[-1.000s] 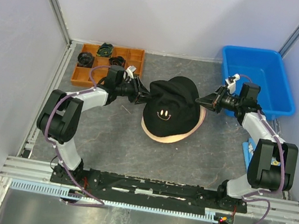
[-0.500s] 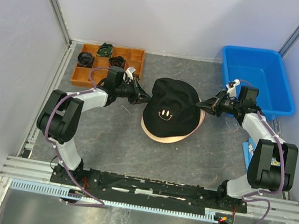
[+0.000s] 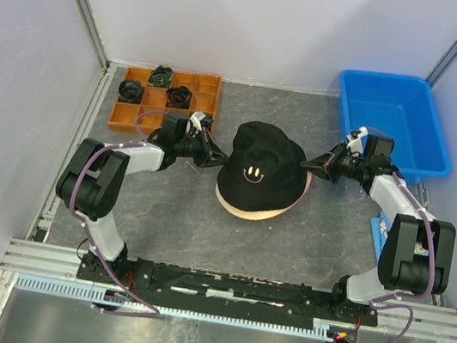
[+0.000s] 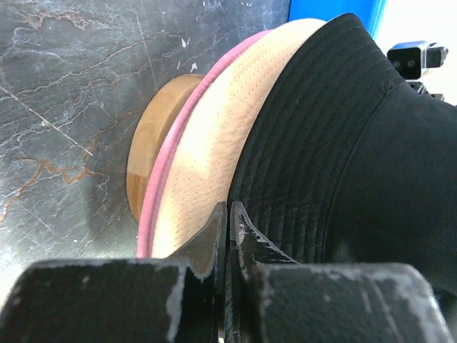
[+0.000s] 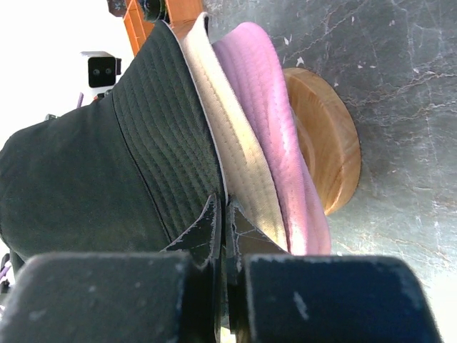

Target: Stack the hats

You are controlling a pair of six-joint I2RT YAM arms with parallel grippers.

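Note:
A black hat with a smiley (image 3: 263,164) lies on top of a beige hat (image 3: 244,211) in the middle of the table. In the left wrist view the black hat (image 4: 343,143) covers the beige hat (image 4: 207,157), with a pink hat (image 4: 161,186) beneath and the wooden stand (image 4: 153,136) below. The right wrist view shows the same layers: black hat (image 5: 107,164), beige hat (image 5: 235,150), pink hat (image 5: 271,107), stand (image 5: 328,136). My left gripper (image 3: 216,156) (image 4: 228,207) is shut on the black brim's left edge. My right gripper (image 3: 306,164) (image 5: 223,204) is shut on its right edge.
An orange compartment tray (image 3: 133,115) with small dark coiled bundles (image 3: 131,86) stands at the back left, close behind my left arm. A blue bin (image 3: 400,103) stands at the back right beside my right arm. White walls close in the table.
The black hat has come down from a raised, stretched hold and now sits lower over the stack. Both grippers have dropped slightly with its brim.

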